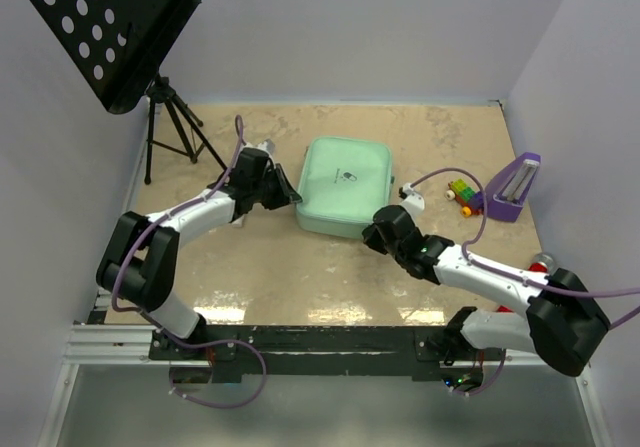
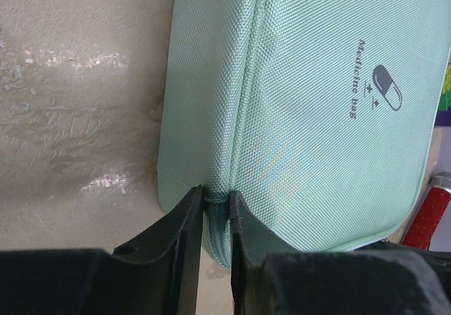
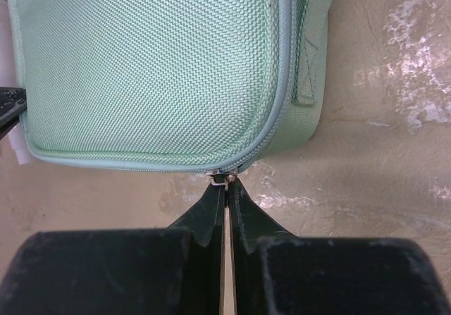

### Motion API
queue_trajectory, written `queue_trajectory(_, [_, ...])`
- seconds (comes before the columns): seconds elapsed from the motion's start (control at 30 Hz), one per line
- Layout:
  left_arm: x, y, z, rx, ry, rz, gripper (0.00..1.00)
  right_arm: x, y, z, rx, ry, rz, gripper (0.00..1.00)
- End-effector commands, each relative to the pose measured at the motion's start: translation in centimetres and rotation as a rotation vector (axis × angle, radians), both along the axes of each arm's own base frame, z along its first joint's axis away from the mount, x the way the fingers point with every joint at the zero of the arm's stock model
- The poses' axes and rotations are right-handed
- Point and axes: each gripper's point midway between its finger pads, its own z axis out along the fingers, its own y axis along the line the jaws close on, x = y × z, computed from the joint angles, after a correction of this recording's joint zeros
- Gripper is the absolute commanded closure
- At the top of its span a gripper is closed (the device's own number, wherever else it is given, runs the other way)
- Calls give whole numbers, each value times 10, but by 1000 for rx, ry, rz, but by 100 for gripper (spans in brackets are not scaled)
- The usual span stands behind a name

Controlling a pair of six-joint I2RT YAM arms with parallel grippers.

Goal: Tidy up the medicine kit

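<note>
Right gripper (image 3: 225,186) is pinched tight on the small metal zip pull (image 3: 220,179), which sits right at its fingertips on the nearest corner of the medicine kit (image 1: 345,182). The kit lies ahead and to the left of that gripper, flat on the table (image 1: 300,277), capsule mark (image 2: 386,87) up. From the pull the zip track (image 3: 280,82) bends two ways: ahead along the kit's side, slightly to the gripper's right, and off to its left along the near edge. Left gripper (image 2: 215,196) clamps the kit's edge across from it, seam between its fingers, prob. to brace it. Right arm has the pull, so next move is likely a drag along the track; can't tell which stretch is zipped
</note>
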Motion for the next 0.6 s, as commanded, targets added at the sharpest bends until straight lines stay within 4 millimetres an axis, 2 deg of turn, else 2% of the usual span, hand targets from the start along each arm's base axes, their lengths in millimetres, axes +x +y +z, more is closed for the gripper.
queue_trajectory(0.0, [14, 84, -47, 283, 101, 194, 83, -2, -26, -6, -27, 9, -85, 100])
queue_trajectory(0.13, [31, 91, -36, 281, 77, 211, 82, -1, -24, 1, 21, -30, -60, 100])
queue_trajectory(0.27, [42, 93, -32, 285, 81, 208, 81, 5, -17, -6, -101, -19, 10, 100])
queue_trajectory(0.3, [42, 92, -27, 282, 72, 208, 77, 5, -13, -10, -136, -13, 31, 100])
queue_trajectory(0.43, [37, 91, -5, 245, 22, 212, 48, 4, 16, -6, -187, -34, 128, 100])
queue_trajectory(0.5, [30, 92, 5, 222, 3, 223, 36, 2, 37, -4, -212, -47, 176, 100])
queue_trajectory(0.57, [20, 94, 12, 210, -6, 231, 29, 0, 60, -3, -234, -62, 225, 100])
